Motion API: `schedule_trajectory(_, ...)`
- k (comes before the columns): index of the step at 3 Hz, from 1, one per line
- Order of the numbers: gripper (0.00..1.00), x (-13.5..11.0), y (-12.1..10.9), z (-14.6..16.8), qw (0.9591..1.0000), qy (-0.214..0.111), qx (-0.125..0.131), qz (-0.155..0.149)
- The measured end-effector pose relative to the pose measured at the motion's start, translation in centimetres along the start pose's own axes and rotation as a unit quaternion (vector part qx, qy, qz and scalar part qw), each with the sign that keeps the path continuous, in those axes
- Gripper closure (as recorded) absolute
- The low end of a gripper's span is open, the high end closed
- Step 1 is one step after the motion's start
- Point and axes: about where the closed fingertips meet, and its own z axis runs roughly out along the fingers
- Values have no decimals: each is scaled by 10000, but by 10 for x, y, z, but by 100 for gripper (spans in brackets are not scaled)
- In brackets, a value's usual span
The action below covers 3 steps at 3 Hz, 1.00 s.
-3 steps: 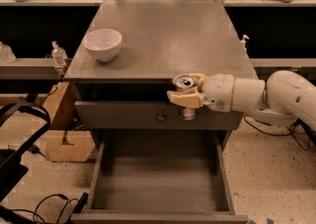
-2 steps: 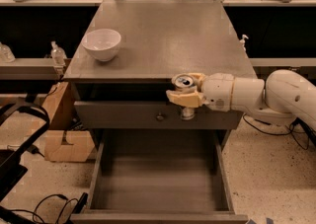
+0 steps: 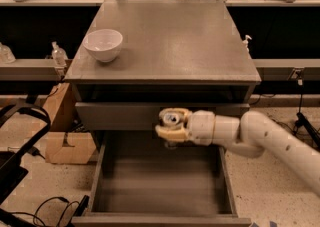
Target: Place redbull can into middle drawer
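My gripper (image 3: 169, 124) reaches in from the right on a white arm and is shut on the redbull can (image 3: 171, 118), whose shiny top rim shows between the cream fingers. The can is held upright in front of the closed upper drawer front, above the back part of the middle drawer (image 3: 160, 191). That drawer is pulled out wide, with a bare flat grey floor and low side walls. The can's bottom end shows below the fingers.
A white bowl (image 3: 103, 44) sits on the grey cabinet top (image 3: 170, 41) at the left. A cardboard box (image 3: 65, 136) stands on the floor left of the cabinet. Cables and black gear lie at the lower left. Benches run behind.
The gripper has carried the can down from the cabinet top's front edge to in front of the upper drawer front, over the open drawer. The bowl has not moved.
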Motion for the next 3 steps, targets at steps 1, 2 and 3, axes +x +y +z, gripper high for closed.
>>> schedule_trajectory(1,100,62,20,29,9997,-61,-214,-130)
schedule_trajectory(2,100,127,34,64,9997,-5,-205,-97)
schedule_trajectory(3,100,203,43,95,9997,53,49,253)
